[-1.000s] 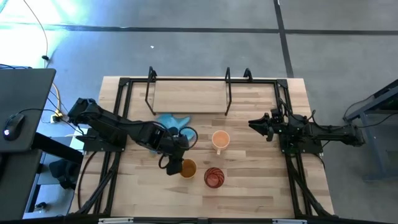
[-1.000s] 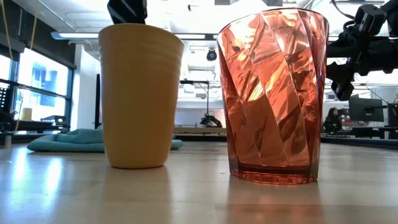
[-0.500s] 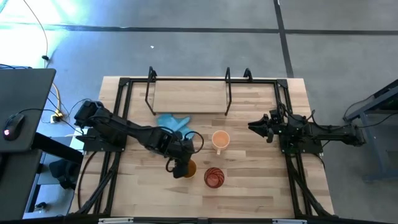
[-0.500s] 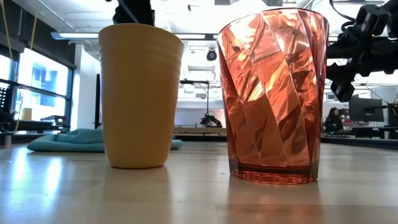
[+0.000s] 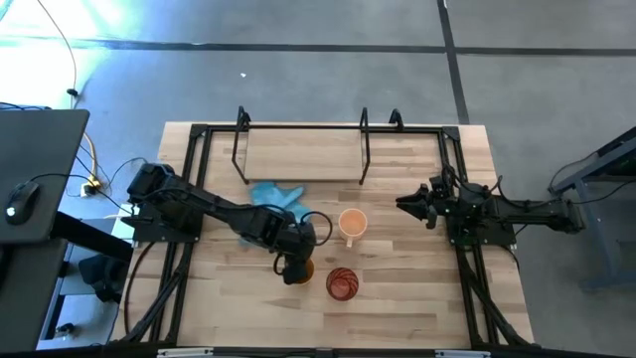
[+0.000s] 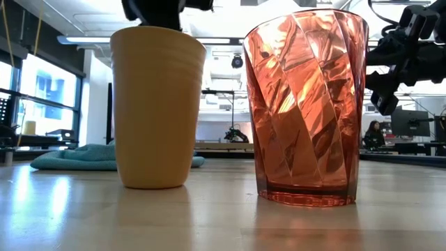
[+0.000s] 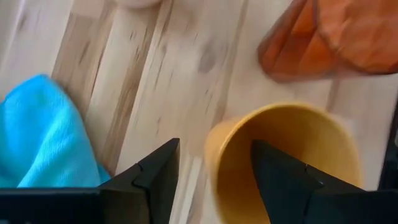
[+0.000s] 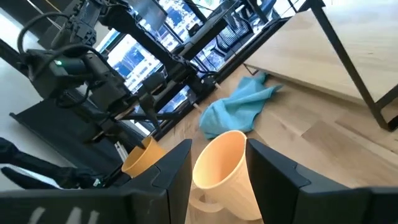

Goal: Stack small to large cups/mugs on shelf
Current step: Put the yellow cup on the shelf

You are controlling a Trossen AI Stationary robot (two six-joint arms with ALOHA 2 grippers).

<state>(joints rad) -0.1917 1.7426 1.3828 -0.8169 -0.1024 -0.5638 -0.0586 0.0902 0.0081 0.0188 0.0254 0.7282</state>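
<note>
Left pincer [image 7: 214, 171] astride yellow cup [image 7: 292, 158] rim

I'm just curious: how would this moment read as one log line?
left gripper: open, straddling yellow cup rim | right gripper: open, waiting | shelf: no cups

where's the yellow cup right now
In the high view the yellow cup stands near the table's front middle, under the left gripper, just left of the red cup.

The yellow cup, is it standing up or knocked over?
Standing up. The yellow cup sits flat on the table, mouth upward, with the left hand straddling its rim.
</note>
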